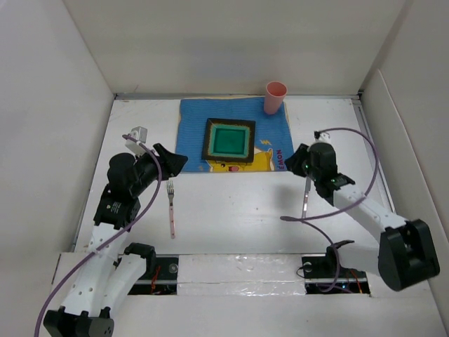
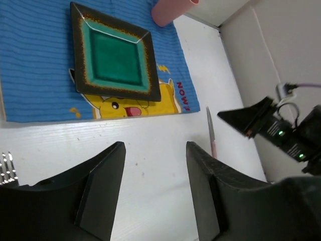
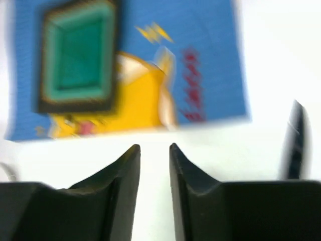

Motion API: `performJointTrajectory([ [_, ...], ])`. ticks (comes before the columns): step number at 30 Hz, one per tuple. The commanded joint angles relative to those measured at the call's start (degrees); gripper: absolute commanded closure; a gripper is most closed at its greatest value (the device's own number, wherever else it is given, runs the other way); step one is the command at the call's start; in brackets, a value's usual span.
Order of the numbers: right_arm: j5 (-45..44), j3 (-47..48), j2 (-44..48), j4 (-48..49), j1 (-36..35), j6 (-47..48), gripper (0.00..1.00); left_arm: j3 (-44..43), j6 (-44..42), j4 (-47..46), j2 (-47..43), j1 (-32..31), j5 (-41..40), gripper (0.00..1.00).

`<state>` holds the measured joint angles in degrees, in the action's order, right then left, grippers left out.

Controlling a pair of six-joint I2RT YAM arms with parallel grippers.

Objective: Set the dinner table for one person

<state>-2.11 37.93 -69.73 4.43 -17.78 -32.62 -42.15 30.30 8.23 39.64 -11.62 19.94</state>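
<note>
The white dinner table [image 1: 238, 217] carries a blue cartoon placemat [image 1: 193, 116] at the back. On the placemat sit a square dark plate with a green centre [image 1: 229, 140] and a pink cup [image 1: 275, 97]. A pink-handled fork [image 1: 170, 207] lies left of the mat, and a pink-handled knife [image 1: 306, 198] lies right of it, under my right arm. My left gripper [image 1: 175, 163] is open and empty above the table near the mat's front left corner. My right gripper [image 1: 295, 160] hovers by the mat's front right corner, jaws a little apart and empty.
White panels wall the table on three sides. A small grey-white block [image 1: 137, 133] sits on top of my left gripper. Purple cables loop off both arms. In the left wrist view the plate [image 2: 114, 57], cup [image 2: 168, 11], knife [image 2: 211, 131] and fork tines [image 2: 6, 165] show.
</note>
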Motion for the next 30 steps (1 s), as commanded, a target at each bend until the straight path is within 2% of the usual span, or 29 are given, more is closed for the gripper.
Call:
performJointTrajectory([
  [1, -5.4, -6.5, 5.3, -14.3, 1.0, -1.9, 0.59, -4.1, 6.8, -2.8, -0.4, -1.0, 1.4, 0.51],
  [5, -7.0, -8.8, 12.9, -24.6, 4.0, -4.3, 0.51, -8.5, 11.0, -1.7, -2.6, -3.9, -1.0, 0.45],
  [6, -7.5, -9.0, 15.1, -26.0, 5.2, -4.7, 0.47, -10.0, 12.5, -0.9, -3.3, -4.6, -1.1, 0.41],
  [8, -7.4, -9.5, 16.4, -28.9, 6.8, -4.9, 0.43, -14.1, 13.3, 0.2, -4.0, -6.4, -2.2, 0.38],
  [9, -5.9, -9.9, 16.6, -28.3, 7.9, -4.2, 0.38, -15.5, 14.1, 1.3, -4.5, -7.0, -2.5, 0.35],
  [11, -2.1, -10.2, 15.0, -28.4, 8.5, -4.2, 0.38, -18.4, 14.3, 2.0, -5.0, -8.9, -2.8, 0.34],
  [12, -1.5, -10.3, 13.8, -28.2, 9.0, -4.2, 0.38, -19.3, 14.2, 3.0, -5.4, -9.6, -3.3, 0.31],
  [14, 0.1, -9.0, 8.5, -29.8, 9.6, -3.4, 0.37, -20.8, 13.9, 4.0, -6.0, -11.6, -5.6, 0.28],
  [20, 1.7, -1.6, -4.8, -32.2, 11.3, 2.0, 0.42, -23.1, 13.7, 6.1, -5.6, -12.8, -9.2, 0.19],
  [24, 4.2, 2.9, -12.1, -35.2, 11.9, 5.2, 0.51, -24.4, 13.4, 6.0, -5.3, -13.3, -10.4, 0.17],
  [30, 4.6, 4.8, -15.6, -39.1, 12.4, 7.1, 0.65, -25.4, 12.3, 6.6, -4.8, -13.3, -11.5, 0.14],
])
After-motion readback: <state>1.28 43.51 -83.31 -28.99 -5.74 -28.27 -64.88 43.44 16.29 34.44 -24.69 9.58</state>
